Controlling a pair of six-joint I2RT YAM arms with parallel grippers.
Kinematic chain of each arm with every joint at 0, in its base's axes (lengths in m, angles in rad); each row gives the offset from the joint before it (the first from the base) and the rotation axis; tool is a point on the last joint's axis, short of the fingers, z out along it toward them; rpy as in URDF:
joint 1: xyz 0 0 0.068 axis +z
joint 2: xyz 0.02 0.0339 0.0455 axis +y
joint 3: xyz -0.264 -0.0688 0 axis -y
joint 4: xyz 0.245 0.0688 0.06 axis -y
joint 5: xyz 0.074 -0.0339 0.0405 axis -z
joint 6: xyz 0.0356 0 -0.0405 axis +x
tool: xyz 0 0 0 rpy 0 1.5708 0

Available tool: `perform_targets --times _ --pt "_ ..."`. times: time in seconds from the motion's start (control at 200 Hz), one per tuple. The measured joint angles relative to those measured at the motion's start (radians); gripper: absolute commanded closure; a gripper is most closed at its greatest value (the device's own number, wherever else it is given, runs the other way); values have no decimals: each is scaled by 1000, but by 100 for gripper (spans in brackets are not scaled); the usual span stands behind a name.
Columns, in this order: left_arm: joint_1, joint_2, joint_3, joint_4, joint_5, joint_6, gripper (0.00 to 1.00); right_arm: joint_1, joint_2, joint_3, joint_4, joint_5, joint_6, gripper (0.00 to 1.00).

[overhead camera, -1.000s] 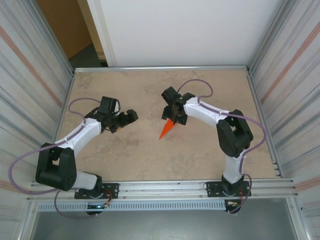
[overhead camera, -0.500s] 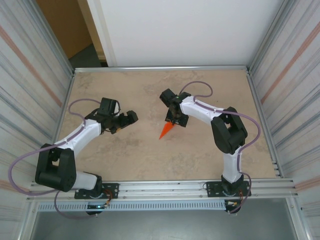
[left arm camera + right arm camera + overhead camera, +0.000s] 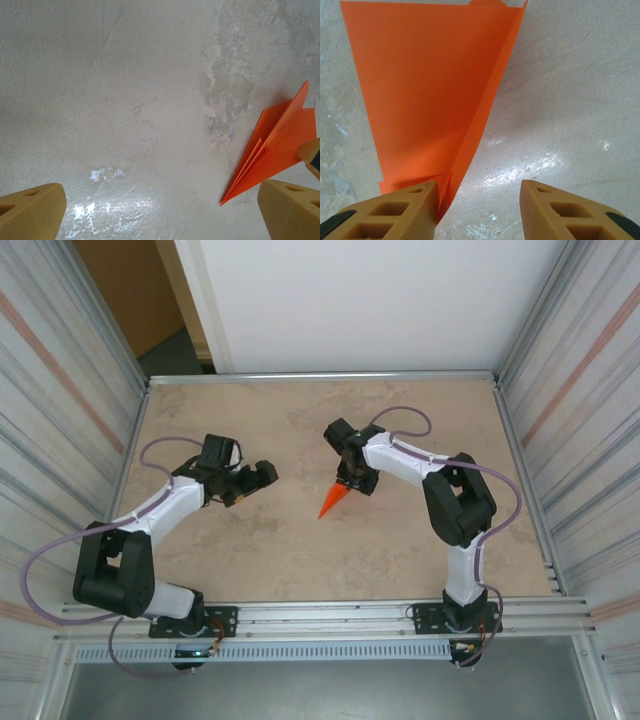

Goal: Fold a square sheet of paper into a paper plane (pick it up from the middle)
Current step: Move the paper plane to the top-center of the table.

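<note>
Lab test cell: ribbed panels enclose a stone-look table.

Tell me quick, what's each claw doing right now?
Left claw: open, holding nothing.
Right claw: open, one finger beside the paper plane, nothing clamped.

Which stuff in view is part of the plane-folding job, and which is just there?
Job:
- paper plane
- right gripper, jaws apart, at the plane
- left gripper, open, away from it

Just there:
- table
- purple cables
- corrugated side walls
</note>
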Motion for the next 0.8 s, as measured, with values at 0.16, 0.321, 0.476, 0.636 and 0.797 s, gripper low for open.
perform_targets --times 0.16,0.321,0.476,0.636,0.797 --pt "0 0 0 0 3 0 1 -9 0 0 20 -12 4 62" --pt "0 1 5 0 3 0 1 -12 0 -3 38 -12 22 73" --pt "0 11 12 0 3 0 1 -13 0 -5 50 -16 21 81" --pt "0 13 18 0 2 0 1 -14 0 -14 56 -19 20 95" --pt "16 13 19 0 -1 -11 1 -17 -6 -16 80 -16 -35 100"
